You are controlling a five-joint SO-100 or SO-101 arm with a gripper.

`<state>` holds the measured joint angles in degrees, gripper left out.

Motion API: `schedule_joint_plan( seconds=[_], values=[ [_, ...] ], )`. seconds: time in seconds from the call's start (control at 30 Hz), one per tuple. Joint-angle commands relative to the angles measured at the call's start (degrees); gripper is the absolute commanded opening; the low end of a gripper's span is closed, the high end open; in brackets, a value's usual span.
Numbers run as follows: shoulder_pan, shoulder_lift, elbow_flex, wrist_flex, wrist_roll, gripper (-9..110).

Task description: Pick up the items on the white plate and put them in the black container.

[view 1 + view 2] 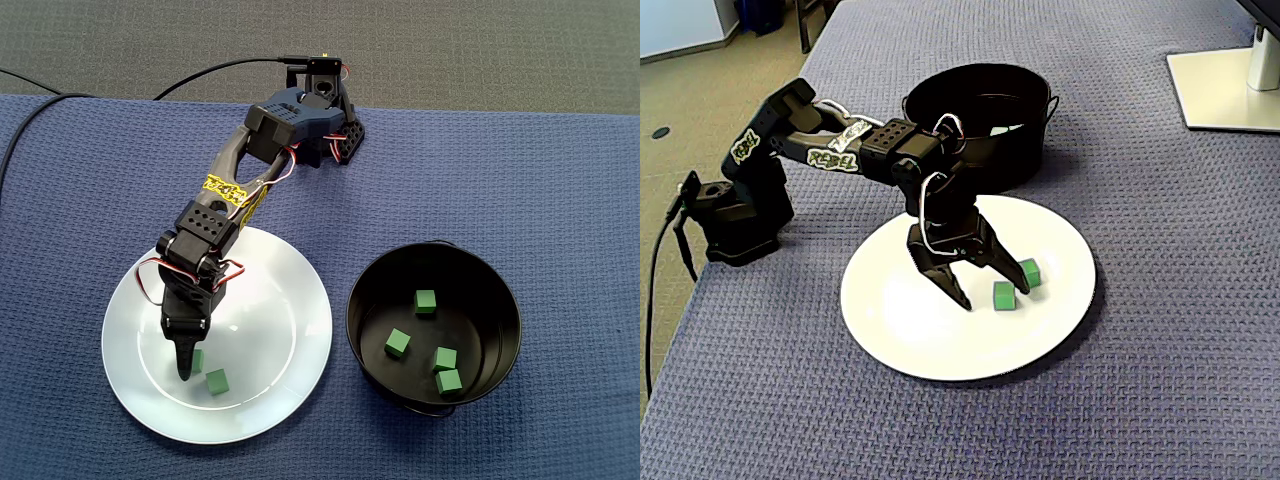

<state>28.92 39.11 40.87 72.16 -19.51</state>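
Note:
A white plate [270, 320] [900, 320] holds two green cubes. One cube [199, 360] [1004, 296] lies right at my gripper's fingers. The other cube [216, 381] [1030, 271] sits just beyond it, toward the plate's edge. My gripper [185, 366] [990, 295] points down over the plate, open and holding nothing. In the fixed side view the near cube shows in the gap between the fingers. From above it sits just right of them, partly covered. The black container [352, 300] [980, 165] stands beside the plate with several green cubes [397, 343] inside.
A blue cloth [520, 180] [1160, 330] covers the table. The arm's base [325, 120] [735, 215] stands at the cloth's edge with a cable [210, 70] leading off. A white monitor stand [1230, 85] sits at the far corner.

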Motion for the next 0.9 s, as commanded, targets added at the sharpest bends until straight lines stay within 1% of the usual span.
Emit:
schedule_joint_plan(
  seconds=[0.0, 0.23, 0.33, 0.5, 0.87],
  values=[
    [0.1, 1.1, -3.1, -1.0, 0.2, 24],
    [0.2, 1.0, -3.3, -0.8, 0.8, 18],
    [0.4, 1.1, -3.5, -0.8, 1.7, 17],
    [0.6, 1.1, -3.9, -0.5, 2.2, 11],
    [0.8, 1.4, -3.7, -0.3, 3.3, 5]
  ],
)
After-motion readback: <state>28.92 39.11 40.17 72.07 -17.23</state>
